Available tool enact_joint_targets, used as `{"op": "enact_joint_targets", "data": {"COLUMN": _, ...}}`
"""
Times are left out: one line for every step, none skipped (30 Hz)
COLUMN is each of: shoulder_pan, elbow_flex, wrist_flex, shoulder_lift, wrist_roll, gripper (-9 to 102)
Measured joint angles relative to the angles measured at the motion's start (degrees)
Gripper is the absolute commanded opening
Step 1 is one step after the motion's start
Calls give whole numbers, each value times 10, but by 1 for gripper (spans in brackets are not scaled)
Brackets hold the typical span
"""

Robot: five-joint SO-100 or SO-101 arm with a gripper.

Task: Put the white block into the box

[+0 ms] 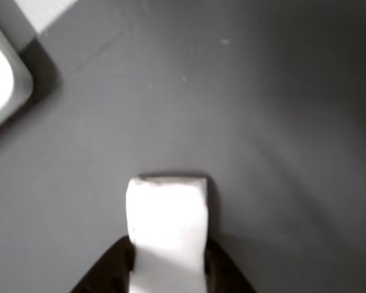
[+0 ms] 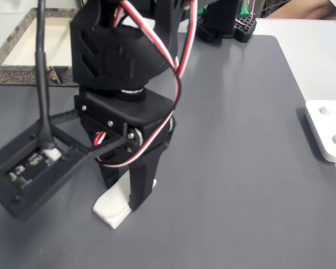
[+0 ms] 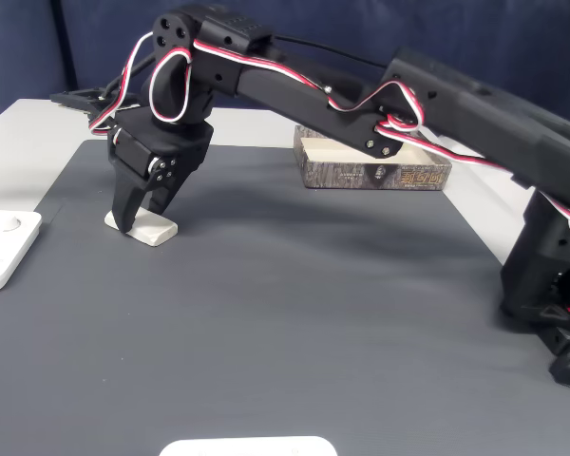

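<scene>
Gripper astride white block on mat

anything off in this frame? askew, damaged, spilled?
Nothing stands out. The white block lies flat on the grey mat with the gripper down around it; the box sits upright and intact behind the arm.

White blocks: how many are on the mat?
1. The white block lies on the grey mat between the jaws; the arm may hide others.
</scene>
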Motion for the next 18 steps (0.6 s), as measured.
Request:
{"op": "enact_joint_targets", "data": {"shoulder_pan": 0, "elbow_flex": 16, "wrist_flex": 3, "shoulder_lift": 11, "wrist_roll": 6, "gripper": -2}}
{"op": "enact_joint_targets", "data": {"shoulder_pan": 0, "elbow_flex": 33, "wrist_flex": 7, "shoulder_lift": 25, "wrist_roll": 11, "gripper": -2}}
{"op": "enact_joint_targets", "data": {"shoulder_pan": 0, "elbow_flex": 53, "wrist_flex": 14, "shoulder_lift": 41, "wrist_roll": 15, "gripper": -2}}
{"op": "enact_joint_targets", "data": {"shoulder_pan": 3, "elbow_flex": 72, "wrist_flex": 14, "shoulder_lift": 57, "wrist_roll": 18, "gripper": -2}}
{"op": "enact_joint_targets", "data": {"shoulder_pan": 5, "elbow_flex": 92, "wrist_flex": 14, "shoulder_lift": 74, "wrist_roll": 24, "gripper": -2}}
{"op": "enact_joint_targets", "data": {"shoulder_pan": 9, "elbow_flex": 112, "wrist_flex": 14, "shoulder_lift": 91, "wrist_roll": 28, "gripper": -2}}
{"op": "enact_joint_targets", "data": {"shoulder_pan": 12, "elbow_flex": 130, "wrist_flex": 14, "shoulder_lift": 109, "wrist_roll": 33, "gripper": -2}}
{"op": "enact_joint_targets", "data": {"shoulder_pan": 17, "elbow_flex": 147, "wrist_flex": 14, "shoulder_lift": 127, "wrist_roll": 39, "gripper": -2}}
{"op": "enact_joint_targets", "data": {"shoulder_pan": 20, "elbow_flex": 164, "wrist_flex": 15, "shoulder_lift": 147, "wrist_roll": 45, "gripper": -2}}
{"op": "enact_joint_targets", "data": {"shoulder_pan": 25, "elbow_flex": 183, "wrist_flex": 15, "shoulder_lift": 166, "wrist_roll": 51, "gripper": -2}}
{"op": "enact_joint_targets", "data": {"shoulder_pan": 28, "elbow_flex": 202, "wrist_flex": 15, "shoulder_lift": 185, "wrist_roll": 57, "gripper": -2}}
{"op": "enact_joint_targets", "data": {"shoulder_pan": 33, "elbow_flex": 221, "wrist_flex": 17, "shoulder_lift": 205, "wrist_roll": 62, "gripper": -2}}
{"op": "enact_joint_targets", "data": {"shoulder_pan": 37, "elbow_flex": 242, "wrist_flex": 18, "shoulder_lift": 224, "wrist_roll": 68, "gripper": -2}}
{"op": "enact_joint_targets", "data": {"shoulder_pan": 41, "elbow_flex": 262, "wrist_flex": 19, "shoulder_lift": 243, "wrist_roll": 74, "gripper": -2}}
{"op": "enact_joint_targets", "data": {"shoulder_pan": 46, "elbow_flex": 281, "wrist_flex": 20, "shoulder_lift": 263, "wrist_roll": 78, "gripper": -2}}
{"op": "enact_joint_targets", "data": {"shoulder_pan": 51, "elbow_flex": 301, "wrist_flex": 20, "shoulder_lift": 281, "wrist_roll": 83, "gripper": -2}}
{"op": "enact_joint_targets", "data": {"shoulder_pan": 56, "elbow_flex": 322, "wrist_flex": 20, "shoulder_lift": 300, "wrist_roll": 87, "gripper": -2}}
{"op": "enact_joint_targets", "data": {"shoulder_pan": 62, "elbow_flex": 341, "wrist_flex": 20, "shoulder_lift": 317, "wrist_roll": 91, "gripper": -2}}
